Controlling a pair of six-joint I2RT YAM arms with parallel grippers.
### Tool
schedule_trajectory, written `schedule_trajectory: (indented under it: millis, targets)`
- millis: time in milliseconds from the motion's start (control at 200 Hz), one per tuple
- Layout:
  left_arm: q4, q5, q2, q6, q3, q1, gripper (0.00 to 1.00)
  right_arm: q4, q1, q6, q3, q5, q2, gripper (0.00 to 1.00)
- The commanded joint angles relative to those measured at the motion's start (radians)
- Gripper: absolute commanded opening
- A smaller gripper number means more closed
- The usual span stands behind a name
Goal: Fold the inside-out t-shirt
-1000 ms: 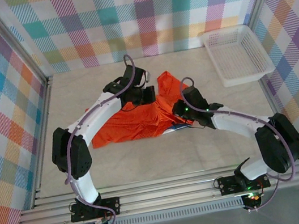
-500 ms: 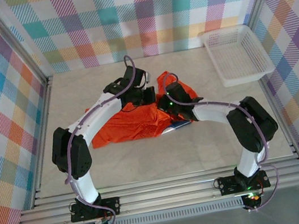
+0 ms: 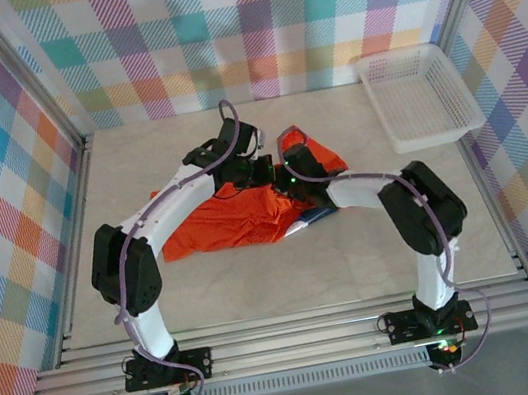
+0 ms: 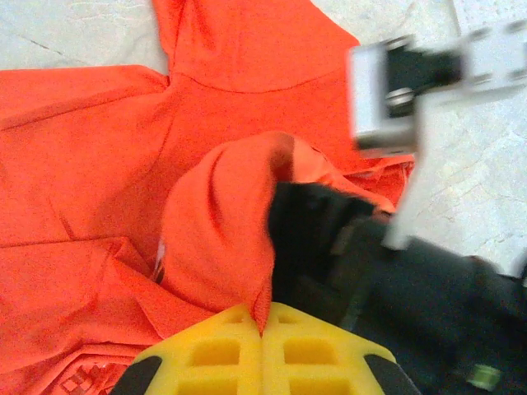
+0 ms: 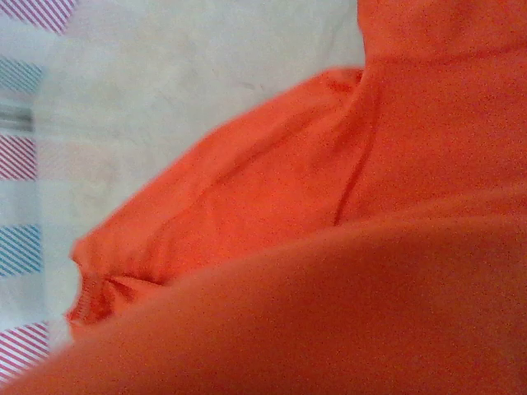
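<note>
The orange t-shirt (image 3: 232, 218) lies in a crumpled heap in the middle of the pale table (image 3: 258, 280). It is bunched up, not flat. One part of it pokes out toward the far right. A small bit of blue and white (image 3: 313, 218) peeks out at its near right edge.

The left arm reaches in from the left, over the shirt. The left gripper (image 3: 259, 170) is at the far side of the heap. In the left wrist view, its yellow fingers (image 4: 222, 354) are pressed together. A fold of the orange t-shirt (image 4: 123, 164) is pinched between them. The fold stands up from the fingers like a little tent.

The right arm bends in from the right. The right gripper (image 3: 289, 177) sits just beside the left one, on the shirt. In the left wrist view, the right gripper (image 4: 309, 226) is a black shape. It is pushed up against the raised fold, and the cloth covers its tip. I cannot tell if its fingers are apart or together.

In the right wrist view, orange cloth (image 5: 329, 206) is very close to the camera and blurry. A sleeve lies on the table behind it.

A white mesh basket (image 3: 419, 95) sits in the far right corner, well apart from the shirt. Checked walls (image 3: 1, 201) stand around the table.
</note>
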State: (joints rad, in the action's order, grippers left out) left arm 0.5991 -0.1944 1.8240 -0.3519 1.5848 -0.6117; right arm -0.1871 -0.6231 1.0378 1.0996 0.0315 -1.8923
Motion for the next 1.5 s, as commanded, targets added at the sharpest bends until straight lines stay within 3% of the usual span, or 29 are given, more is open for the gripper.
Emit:
schedule_trajectory:
  millis: [0, 50, 135, 265, 320, 375, 495, 560, 675, 855, 1000, 1265, 1375, 1495]
  targets:
    - [-0.010, -0.025, -0.033, -0.013, -0.002, -0.002, 0.00, -0.035, -0.019, 0.080, 0.042, -0.013, -0.073, 0.38]
    - [-0.006, -0.021, -0.042, -0.011, -0.002, -0.002, 0.00, -0.030, -0.019, 0.100, 0.045, -0.005, -0.090, 0.54]
    - [0.006, -0.008, -0.055, -0.002, -0.002, -0.002, 0.00, -0.006, -0.020, 0.107, 0.048, 0.002, -0.096, 0.69]
    - [0.001, -0.004, -0.069, -0.001, -0.009, -0.002, 0.00, 0.003, -0.021, 0.114, 0.040, 0.010, -0.098, 0.79]
    - [0.000, -0.009, -0.072, -0.004, -0.008, -0.001, 0.00, -0.002, -0.020, 0.116, 0.037, 0.010, -0.100, 0.75]
    - [0.002, -0.011, -0.075, -0.004, -0.008, 0.000, 0.00, 0.005, -0.021, 0.114, 0.037, 0.009, -0.098, 0.64]
    - [0.014, 0.000, -0.094, 0.004, -0.015, 0.009, 0.00, 0.046, -0.011, 0.094, 0.021, 0.003, -0.053, 0.14]
    - [0.018, 0.011, -0.107, 0.008, -0.025, 0.021, 0.00, 0.070, 0.000, 0.069, -0.006, -0.001, 0.008, 0.00]
    - [-0.004, 0.012, -0.122, 0.002, -0.064, 0.053, 0.00, 0.140, 0.025, -0.019, -0.047, -0.046, 0.148, 0.00]
    - [-0.046, -0.011, -0.087, -0.013, -0.106, 0.099, 0.00, 0.276, 0.054, -0.172, -0.078, -0.214, 0.335, 0.00]
    - [-0.064, -0.017, -0.023, -0.016, -0.113, 0.115, 0.00, 0.265, 0.077, -0.212, -0.168, -0.306, 0.479, 0.00]
    - [-0.116, -0.028, 0.083, -0.049, -0.171, 0.117, 0.00, 0.078, 0.099, -0.275, -0.393, -0.222, 0.767, 0.00]
    - [-0.161, -0.057, 0.075, -0.085, -0.220, 0.114, 0.00, 0.075, 0.099, -0.259, -0.473, -0.196, 0.774, 0.00]
    - [-0.212, -0.056, 0.032, -0.121, -0.279, 0.086, 0.00, 0.112, 0.078, -0.207, -0.550, -0.193, 0.643, 0.00]
